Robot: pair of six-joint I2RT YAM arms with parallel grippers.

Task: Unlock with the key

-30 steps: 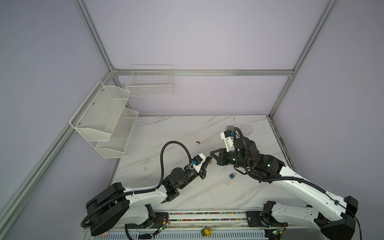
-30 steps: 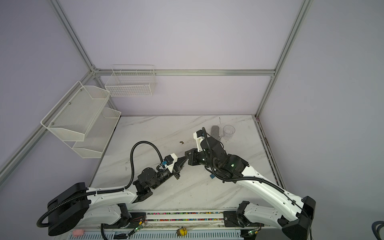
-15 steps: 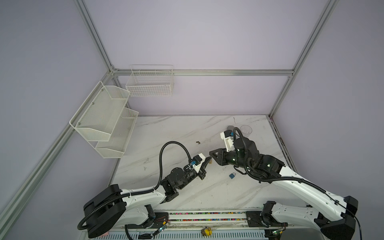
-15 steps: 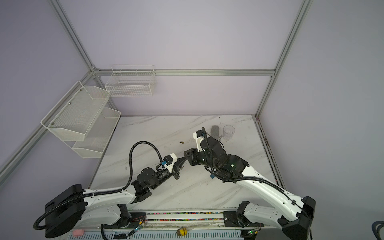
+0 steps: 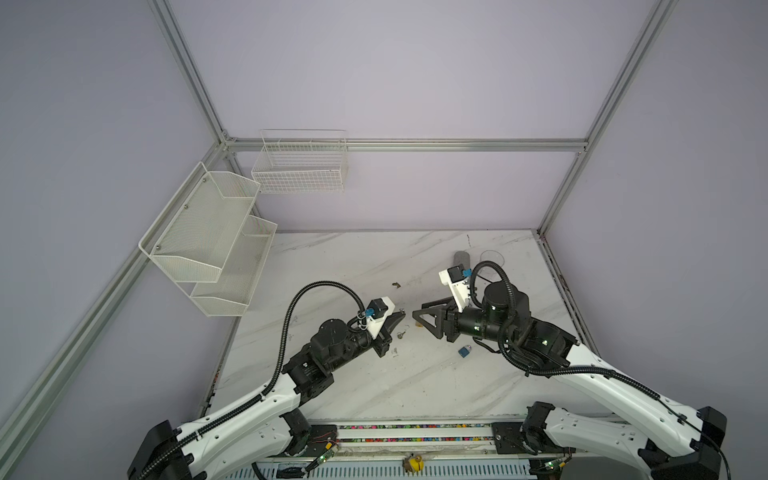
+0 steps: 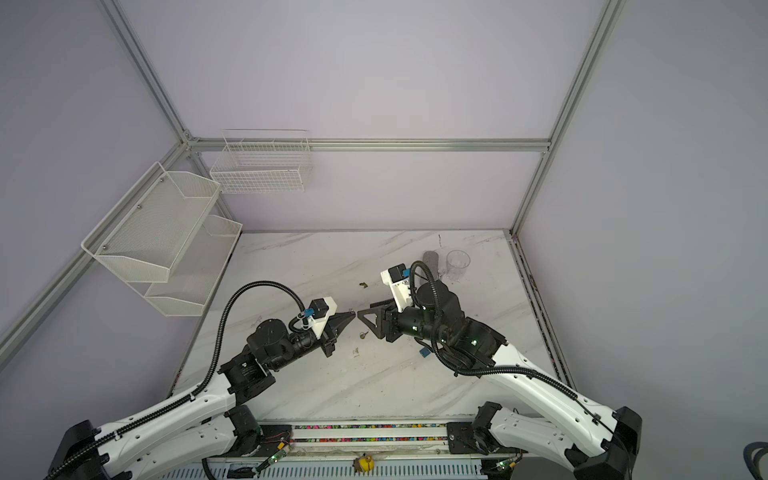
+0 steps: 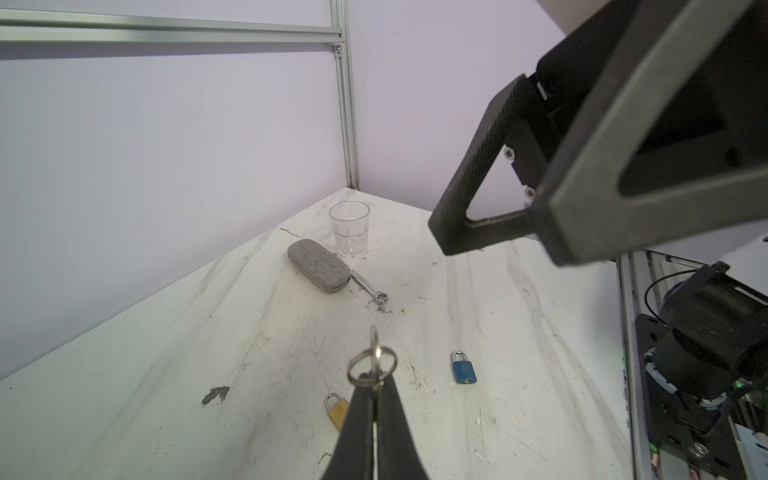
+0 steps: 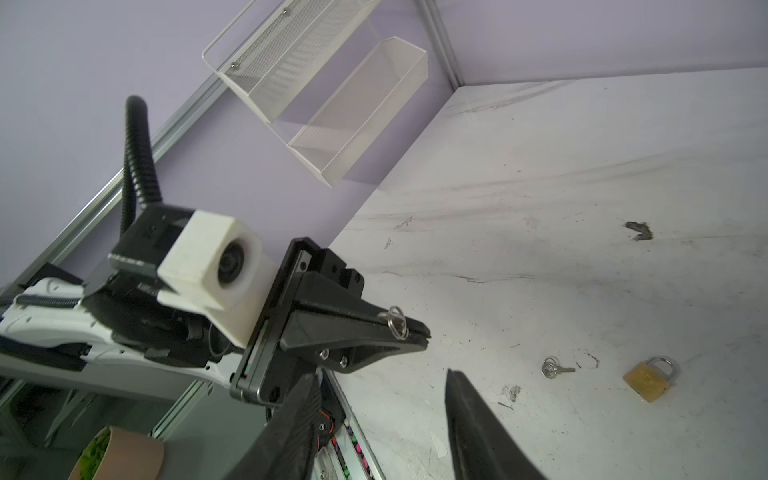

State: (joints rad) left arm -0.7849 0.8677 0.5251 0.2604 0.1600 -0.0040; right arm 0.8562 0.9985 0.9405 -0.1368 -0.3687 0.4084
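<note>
My left gripper is shut on a small silver key, held above the table with its ring at the fingertips. In both top views this gripper faces my right gripper across a small gap. The right gripper is open and holds nothing; its fingers hang over the table. A brass padlock and a blue padlock lie shut on the table. A second key on a ring lies near the brass padlock.
A clear glass, a grey case and a wrench sit near the back right corner. White mesh shelves and a wire basket hang on the left and back walls. The table's front rail runs between the arm bases.
The right gripper's jaws have opened from shut and the left gripper has drawn back a little from it. The left gripper stays shut on the key.
</note>
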